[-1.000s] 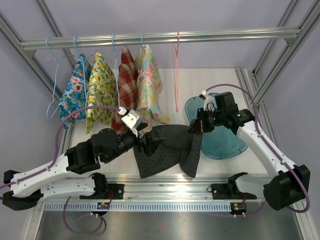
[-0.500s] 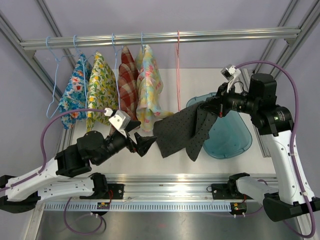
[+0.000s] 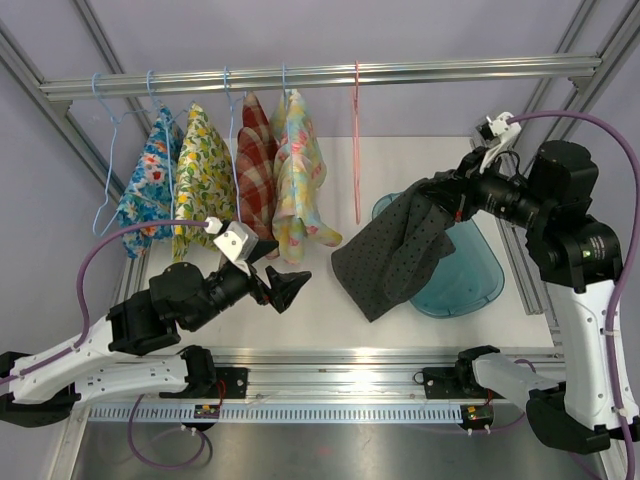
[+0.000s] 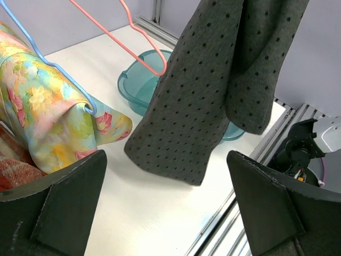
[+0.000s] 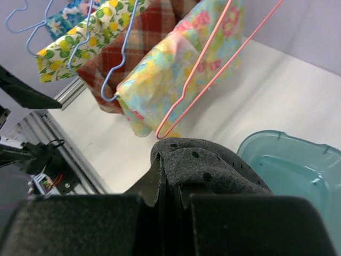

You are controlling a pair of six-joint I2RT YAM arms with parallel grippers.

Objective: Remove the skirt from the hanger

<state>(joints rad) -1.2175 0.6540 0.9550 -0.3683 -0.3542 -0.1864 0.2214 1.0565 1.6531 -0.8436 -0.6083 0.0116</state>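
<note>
A white table [image 3: 300, 320] is filling the middle of the top view, with pale purple walls behind it and an aluminium frame rising around it. A metal rail [image 3: 450, 68] is running across the upper part of the frame. Four bright printed garments [image 3: 205, 180] are hanging from it on blue hangers at the upper left.

The skirt [image 3: 395, 255] is hanging at the right centre of the top view, over the table and the left rim of a teal tub [image 3: 470, 275]. It is dark grey with small black dots and is drooping in soft folds, bunched at the top. Its long axis is slanting from the upper right, where it is gripped, down to a loose hem pointing to the lower left. In the left wrist view it is slanting from the upper right down to the lower left.

A pink hanger [image 3: 355, 150] is hanging bare on the rail, left of the skirt and apart from it.

The right gripper [image 3: 438, 195] is clenching the skirt's bunched top. The left gripper [image 3: 285, 283] is hovering at the lower left, jaws spread wide and holding nothing.
</note>
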